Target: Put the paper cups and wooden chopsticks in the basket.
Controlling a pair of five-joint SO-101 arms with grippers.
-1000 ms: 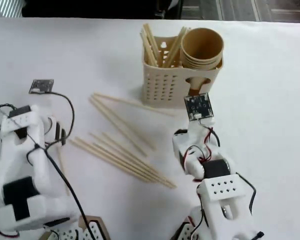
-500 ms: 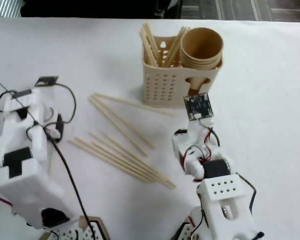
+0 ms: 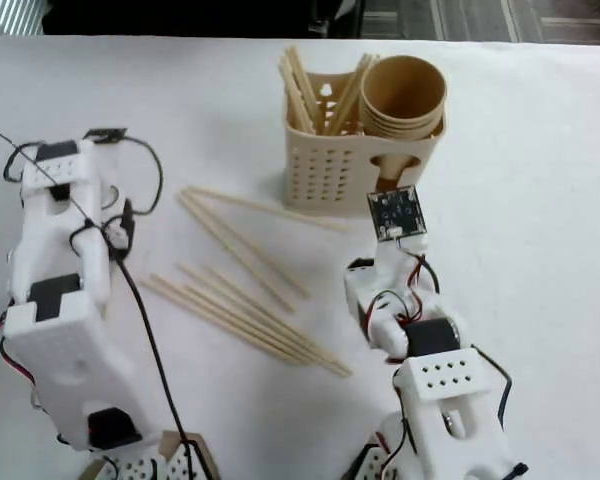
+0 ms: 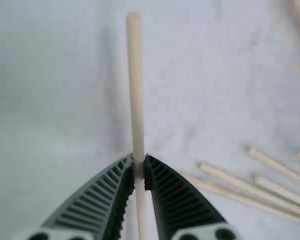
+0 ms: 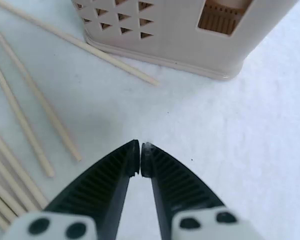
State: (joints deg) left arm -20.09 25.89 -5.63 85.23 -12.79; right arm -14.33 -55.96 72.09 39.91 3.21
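Observation:
A cream basket (image 3: 345, 150) stands at the table's back middle, holding stacked paper cups (image 3: 404, 97) and several chopsticks (image 3: 302, 88). Several loose wooden chopsticks (image 3: 242, 305) lie spread on the white table between the two arms. My left gripper (image 4: 140, 167) is shut on one chopstick (image 4: 134, 85), which sticks out past the fingertips above the table. The left arm (image 3: 62, 260) sits at the left of the table. My right gripper (image 5: 140, 155) is shut with nothing in it, hovering just in front of the basket (image 5: 190, 30), with loose chopsticks (image 5: 27, 105) to one side.
The white table (image 3: 540, 200) has free room to the right of the basket and along the far left. Wires (image 3: 145, 330) trail from the left arm across the table's front.
The left arm has swung toward the back of the table, with its wrist rising. The right arm, the basket and the loose chopsticks have not moved.

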